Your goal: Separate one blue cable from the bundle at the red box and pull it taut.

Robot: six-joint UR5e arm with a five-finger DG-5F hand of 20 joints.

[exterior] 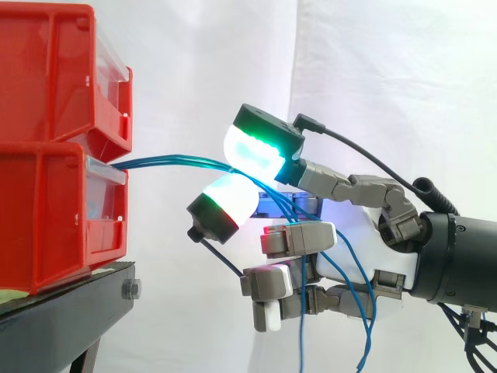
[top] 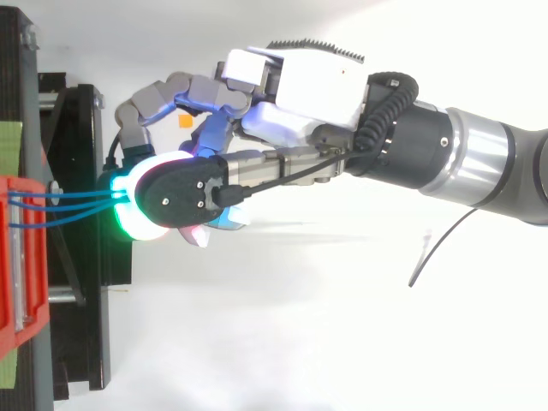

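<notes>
Several thin blue cables (exterior: 171,162) leave the front of the lower red box (exterior: 46,225) and run right, nearly level and slightly bowed. They pass between two glowing green-white fingertips (exterior: 260,148) of my hand (exterior: 361,229), which pinch them just right of the box. Behind the pinch the cables drop in loose loops (exterior: 365,311) across the palm. The other fingers are curled below. From above, the blue cables (top: 68,199) span from the red box (top: 17,257) to the green-glowing pads (top: 137,205) of the hand (top: 300,86). I cannot tell whether one cable is apart from the rest.
A second red box (exterior: 54,70) is stacked on the lower one. Both rest on a black stand (exterior: 70,303) at the left, also seen from above (top: 81,257). A white curtain hangs behind. A strip of green tape (top: 8,137) lies on the stand.
</notes>
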